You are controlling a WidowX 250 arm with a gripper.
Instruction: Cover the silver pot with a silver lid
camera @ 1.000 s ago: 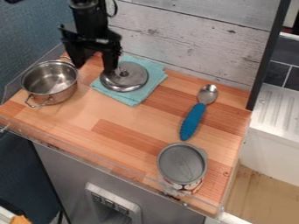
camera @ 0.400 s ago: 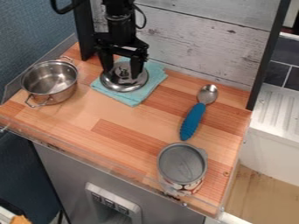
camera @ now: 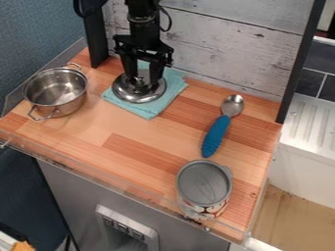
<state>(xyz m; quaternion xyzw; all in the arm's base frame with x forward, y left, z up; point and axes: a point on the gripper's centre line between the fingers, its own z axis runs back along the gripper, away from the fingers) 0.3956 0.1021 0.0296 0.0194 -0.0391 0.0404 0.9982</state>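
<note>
The black gripper point(camera: 142, 81) hangs over the silver lid point(camera: 138, 95), its two fingers apart on either side of the lid's knob. Whether they touch the knob I cannot tell. The lid lies flat on a folded teal cloth point(camera: 152, 109) near the back wall. To the left, the silver pot point(camera: 56, 90) stands uncovered and upright, with wire handles at its front and back.
A spoon with a blue handle point(camera: 216, 136) lies on the right part of the wooden counter point(camera: 124, 130). A grey-topped can point(camera: 204, 185) stands at the front right. A black post point(camera: 94, 34) rises behind the pot, and a plank wall point(camera: 229, 44) bounds the back.
From the lid's upper left, the gripper has moved right and then slightly further right and down, so its fingers now straddle the knob. Lid, pot, spoon and can have stayed put.
</note>
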